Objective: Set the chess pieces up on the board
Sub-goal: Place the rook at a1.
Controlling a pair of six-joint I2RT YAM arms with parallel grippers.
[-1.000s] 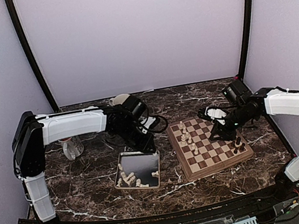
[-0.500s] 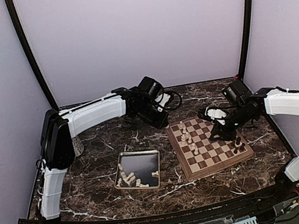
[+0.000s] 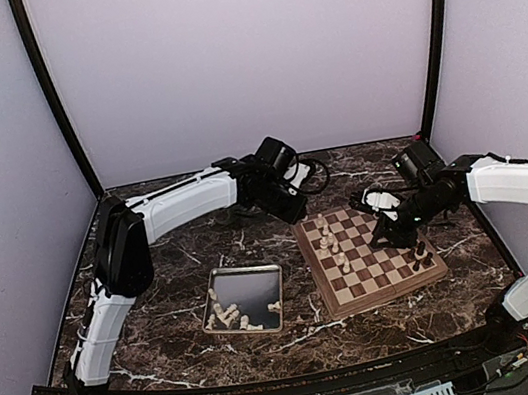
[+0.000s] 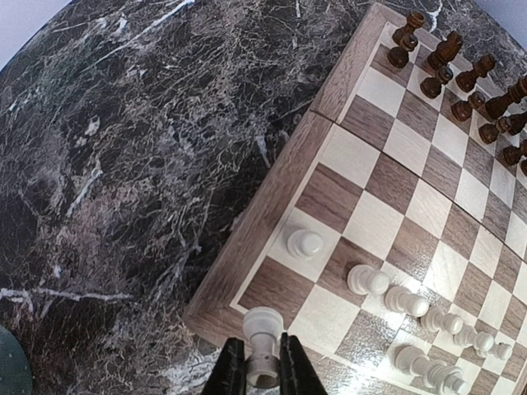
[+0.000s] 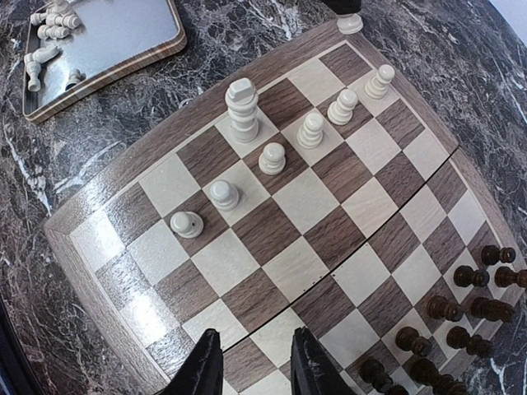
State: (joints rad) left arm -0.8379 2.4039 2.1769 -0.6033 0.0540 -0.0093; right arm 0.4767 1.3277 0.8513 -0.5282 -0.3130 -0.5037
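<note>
**Item 1. Left gripper [image 4: 262, 368].** Jaws were nearly closed, pinching a white rook [image 4: 262, 337] by its upper part. It was held upright over the corner of the board [image 4: 272, 210], probably because that back-rank corner square is a rook's home. The rook's base showed below the fingers, but I could not tell whether it touched the wood.

**Item 2. Right gripper [image 5: 255, 362].** Jaws stood apart with nothing between them. It hung low over the board's opposite half, apparently waiting out of the left arm's way.

**Item 3. Board.** It lay on the marble table [image 4: 123, 164], to the right of the tray [image 3: 247, 279].

**Item 4. White pieces, placed.** A line of pawns [image 5: 272, 158] stood upright along the second rank, each on its own square. One taller piece [image 5: 241, 107] stood behind them on the back rank. Its top was too small for me to tell king from queen.

**Item 5. White pieces, unplaced.** A loose heap [image 3: 225, 315] lay on its sides in the tray, apart from the board. The kinds could not be made out.

**Item 6. Dark pieces [image 4: 461, 82].** They were crowded along the far edge of the board. Both wrist views cut some off at the frame edge, so no count was possible.

**Item 7. Obstructions.** From above, the left wrist covered the corner it was working over.
</note>
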